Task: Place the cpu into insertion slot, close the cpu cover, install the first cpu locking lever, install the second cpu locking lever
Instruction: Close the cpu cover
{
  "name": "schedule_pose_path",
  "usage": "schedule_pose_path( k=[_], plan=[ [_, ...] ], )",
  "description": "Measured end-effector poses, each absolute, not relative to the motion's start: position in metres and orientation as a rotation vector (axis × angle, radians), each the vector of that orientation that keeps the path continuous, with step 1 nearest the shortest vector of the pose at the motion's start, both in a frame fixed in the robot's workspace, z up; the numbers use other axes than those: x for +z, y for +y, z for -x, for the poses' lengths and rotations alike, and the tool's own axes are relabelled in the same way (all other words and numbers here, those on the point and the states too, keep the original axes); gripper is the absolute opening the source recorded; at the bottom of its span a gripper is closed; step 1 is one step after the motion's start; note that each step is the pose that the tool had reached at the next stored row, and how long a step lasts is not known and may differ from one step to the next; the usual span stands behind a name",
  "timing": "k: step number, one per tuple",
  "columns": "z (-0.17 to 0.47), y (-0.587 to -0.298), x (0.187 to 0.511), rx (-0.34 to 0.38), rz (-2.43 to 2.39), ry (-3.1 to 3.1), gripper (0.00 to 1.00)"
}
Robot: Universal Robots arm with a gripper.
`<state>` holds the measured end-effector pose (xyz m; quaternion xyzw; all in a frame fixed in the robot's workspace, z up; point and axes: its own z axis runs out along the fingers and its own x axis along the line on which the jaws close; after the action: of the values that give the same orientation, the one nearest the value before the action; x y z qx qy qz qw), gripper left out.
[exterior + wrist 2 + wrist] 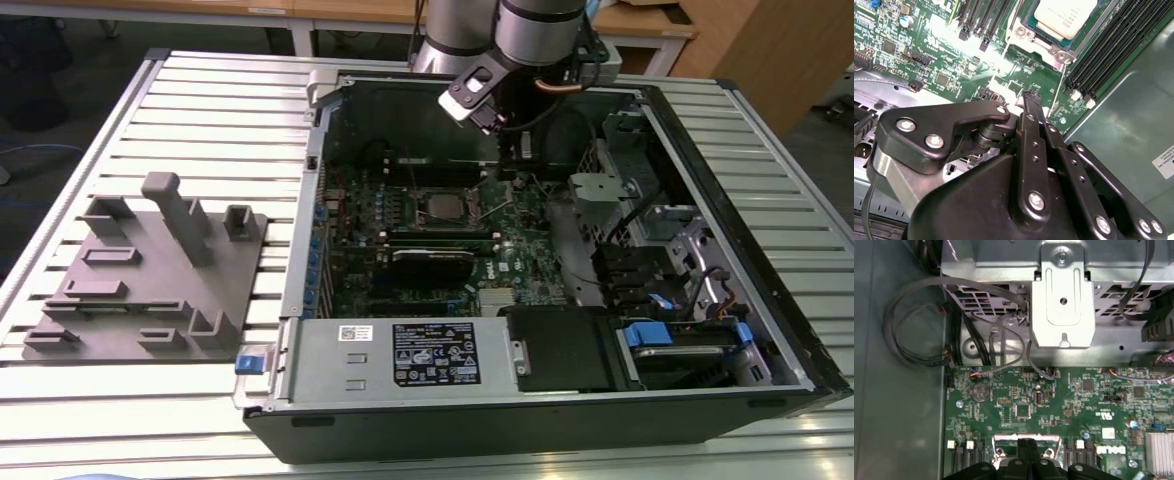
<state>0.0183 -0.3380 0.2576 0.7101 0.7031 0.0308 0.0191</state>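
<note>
In both wrist views the gripper [1030, 98] comes first. Its black fingers [1029, 150] are pressed together to one narrow tip, with nothing seen between them. The tip hangs low over the board [944, 60], just beside a thin wire lever [1056, 90] that runs out from a corner of the socket [1024, 32]. Whether tip and lever touch I cannot tell.

Just beyond, the cpu [1064, 15] sits in the socket, silver face up, with black memory slots [1104, 55] on either side. In the exterior view the cover [419, 206] shows as a silver frame lying around the cpu.

In the first wrist view a coin cell [980, 391] sits on the board, and past the board come grey cables [919, 325] and a silver bracket [1064, 305].

Farther out, the exterior view shows the arm [534, 40] above the open case [787, 330] with the gripper inside. The power supply [387, 355] is at the case's near end, and the slatted table [200, 110] lies beneath. A grey fixture [147, 270] stands well apart at the exterior view's left.
</note>
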Motion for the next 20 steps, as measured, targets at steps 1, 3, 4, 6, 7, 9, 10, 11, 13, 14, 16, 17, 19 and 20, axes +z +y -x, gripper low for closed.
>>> schedule_pose_path(
  k=[1,3,4,6,7,9,10,11,13,14,16,17,19,20],
  plan=[
    [-0.019,-0.338,0.258,0.095,-2.204,2.182,0.11],
    [-0.021,-0.338,0.258,0.096,-2.204,2.182,0.11],
    [-0.022,-0.338,0.258,0.096,-2.204,2.182,0.11],
    [-0.025,-0.338,0.258,0.096,-2.204,2.182,0.11],
    [-0.026,-0.338,0.258,0.096,-2.204,2.182,0.11],
    [-0.029,-0.338,0.258,0.096,-2.204,2.182,0.11],
    [-0.030,-0.338,0.258,0.096,-2.204,2.182,0.11],
    [-0.032,-0.338,0.258,0.096,-2.204,2.182,0.11],
    [-0.035,-0.338,0.258,0.096,-2.204,2.182,0.11],
    [-0.037,-0.338,0.258,0.096,-2.205,2.182,0.11],
    [-0.040,-0.338,0.257,0.096,-2.204,2.182,0.11],
    [-0.042,-0.338,0.257,0.096,-2.204,2.182,0.11],
    [-0.044,-0.338,0.257,0.095,-2.204,2.182,0.11],
    [-0.045,-0.338,0.257,0.095,-2.204,2.182,0.11]
  ],
)
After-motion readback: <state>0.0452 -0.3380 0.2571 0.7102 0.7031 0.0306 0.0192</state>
